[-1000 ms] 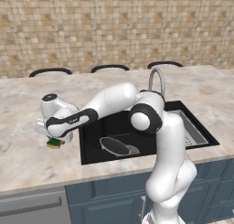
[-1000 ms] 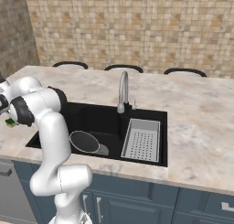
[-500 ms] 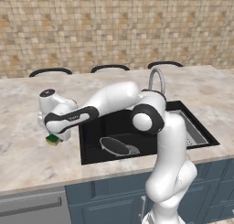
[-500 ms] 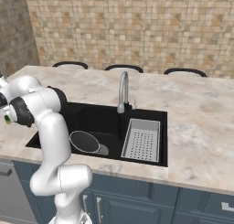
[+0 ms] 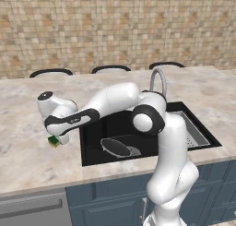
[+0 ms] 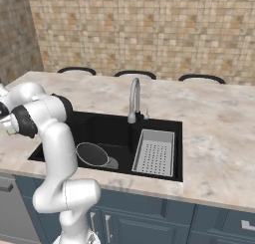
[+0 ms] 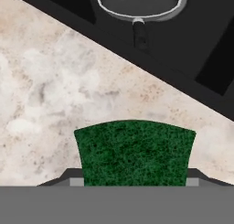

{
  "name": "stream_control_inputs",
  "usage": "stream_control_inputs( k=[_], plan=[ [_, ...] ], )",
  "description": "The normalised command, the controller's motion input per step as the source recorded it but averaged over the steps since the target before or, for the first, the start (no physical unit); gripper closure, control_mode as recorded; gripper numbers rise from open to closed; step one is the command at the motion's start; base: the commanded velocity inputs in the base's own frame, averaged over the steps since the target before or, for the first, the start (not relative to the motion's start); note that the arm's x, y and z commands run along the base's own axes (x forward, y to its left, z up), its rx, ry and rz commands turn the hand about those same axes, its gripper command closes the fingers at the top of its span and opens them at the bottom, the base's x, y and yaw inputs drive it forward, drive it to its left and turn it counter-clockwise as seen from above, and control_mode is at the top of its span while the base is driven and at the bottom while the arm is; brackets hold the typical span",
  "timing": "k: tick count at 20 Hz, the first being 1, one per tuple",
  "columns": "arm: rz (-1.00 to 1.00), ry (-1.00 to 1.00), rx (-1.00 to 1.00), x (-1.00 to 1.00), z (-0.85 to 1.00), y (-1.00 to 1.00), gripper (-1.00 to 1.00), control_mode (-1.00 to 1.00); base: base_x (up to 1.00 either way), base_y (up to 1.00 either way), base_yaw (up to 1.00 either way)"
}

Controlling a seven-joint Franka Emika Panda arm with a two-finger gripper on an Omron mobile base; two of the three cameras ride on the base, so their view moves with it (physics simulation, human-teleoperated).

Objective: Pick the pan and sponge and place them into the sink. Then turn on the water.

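Observation:
The green-topped sponge [image 7: 135, 154] sits between my gripper's fingertips, held just above the marble counter [image 7: 59, 90]. From the left base view the sponge [image 5: 54, 141] shows green and yellow under the gripper [image 5: 58, 139], left of the sink [image 5: 115, 122]. The gripper is shut on the sponge. The black pan [image 5: 115, 147] lies in the sink's left part, its handle pointing toward the counter edge in the hand view, where the pan [image 7: 137, 1] is at the top. In the right base view the pan [image 6: 92, 154] rests on the floor of the sink [image 6: 102, 128]. No water runs from the faucet [image 5: 157, 80].
A grey perforated drainer tray [image 6: 155, 152] fills the right part of the sink. The silver gooseneck faucet [image 6: 133, 99] stands behind the basin. Three dark stool backs [image 5: 110, 68] line the far edge of the counter. Marble countertop [image 5: 27, 160] stretches left of the sink.
The hand has risen a little, taking the sponge up off the counter. The pan has stayed where it was in the sink.

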Motion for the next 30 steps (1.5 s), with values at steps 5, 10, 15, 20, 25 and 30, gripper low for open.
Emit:
stream_control_inputs(
  k=[5, 10, 15, 20, 25, 30],
  plan=[
    [-0.2, -0.01, -0.02, 0.01, -0.09, -0.13, 1.0, -1.0, 0.0, 0.0, 0.0],
    [-0.12, -0.01, -0.03, 0.06, 0.05, -0.27, 1.0, -1.0, 0.0, 0.0, 0.0],
    [-0.12, 0.0, -0.03, 0.05, 0.12, -0.28, 1.0, -1.0, 0.0, 0.0, 0.0],
    [-0.13, 0.0, -0.03, 0.04, 0.18, -0.28, 1.0, -1.0, 0.0, 0.0, 0.0],
    [-0.12, 0.0, -0.02, 0.05, 0.19, -0.29, 1.0, -1.0, 0.0, 0.0, 0.0],
    [-0.09, -0.05, 0.0, 0.12, 0.04, -0.3, 1.0, -1.0, 0.0, 0.0, 0.0]
  ],
)
